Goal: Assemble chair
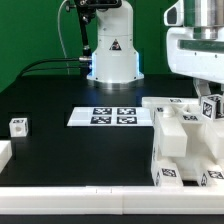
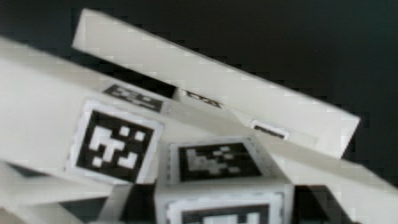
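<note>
On the black table [image 1: 60,160], toward the exterior view's left, 1 small white plastic cube with a square tag [image 1: 18,125] sits alone. The flat white marker board [image 1: 110,116] lies mid-table. Rightward, the white plastic chair slabs and blocks [image 1: 180,145] stand clustered, touching. The gripper [image 1: 210,98] hangs over a small tagged block [image 1: 211,108] atop that cluster. Its jaws clasp the block.

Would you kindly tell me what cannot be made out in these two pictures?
1. The gripper: in the exterior view, its fingertips merge with the white plastic tagged chair parts.
2. Those parts: cut off by the exterior view's right edge.
3. The white tagged block: in the wrist view, blurred and cut off by the picture's edge.
</note>
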Tool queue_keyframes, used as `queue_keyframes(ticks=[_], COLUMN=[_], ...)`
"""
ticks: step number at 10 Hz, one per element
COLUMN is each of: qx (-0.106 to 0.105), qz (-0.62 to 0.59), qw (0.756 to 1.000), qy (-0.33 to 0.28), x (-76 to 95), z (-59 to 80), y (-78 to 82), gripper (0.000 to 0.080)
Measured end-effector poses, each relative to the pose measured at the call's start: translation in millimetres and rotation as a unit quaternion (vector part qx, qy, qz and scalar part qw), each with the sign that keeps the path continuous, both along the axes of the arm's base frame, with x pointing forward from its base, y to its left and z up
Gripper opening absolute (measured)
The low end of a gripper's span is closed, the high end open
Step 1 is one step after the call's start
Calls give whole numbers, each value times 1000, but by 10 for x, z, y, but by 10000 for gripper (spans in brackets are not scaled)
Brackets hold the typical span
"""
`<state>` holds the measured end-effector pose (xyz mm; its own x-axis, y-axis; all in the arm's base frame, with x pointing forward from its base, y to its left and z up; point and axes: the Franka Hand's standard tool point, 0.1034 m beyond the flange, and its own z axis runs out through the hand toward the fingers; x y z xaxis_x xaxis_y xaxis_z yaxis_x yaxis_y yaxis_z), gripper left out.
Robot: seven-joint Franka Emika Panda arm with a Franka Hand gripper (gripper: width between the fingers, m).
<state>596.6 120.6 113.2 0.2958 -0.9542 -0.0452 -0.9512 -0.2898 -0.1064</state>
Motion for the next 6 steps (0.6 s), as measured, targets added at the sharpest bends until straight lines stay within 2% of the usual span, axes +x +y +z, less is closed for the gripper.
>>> queue_keyframes(ticks=[2, 4, 5, 6], qx=[10, 10, 8, 7], qz=[-88, -88, -76, -63], qw=[996, 996, 997, 998], qy=[5, 6, 5, 4], x=[0, -2, -5, -6], z=[4, -1, -10, -11], y=[22, 22, 22, 22], gripper=[281, 281, 383, 521])
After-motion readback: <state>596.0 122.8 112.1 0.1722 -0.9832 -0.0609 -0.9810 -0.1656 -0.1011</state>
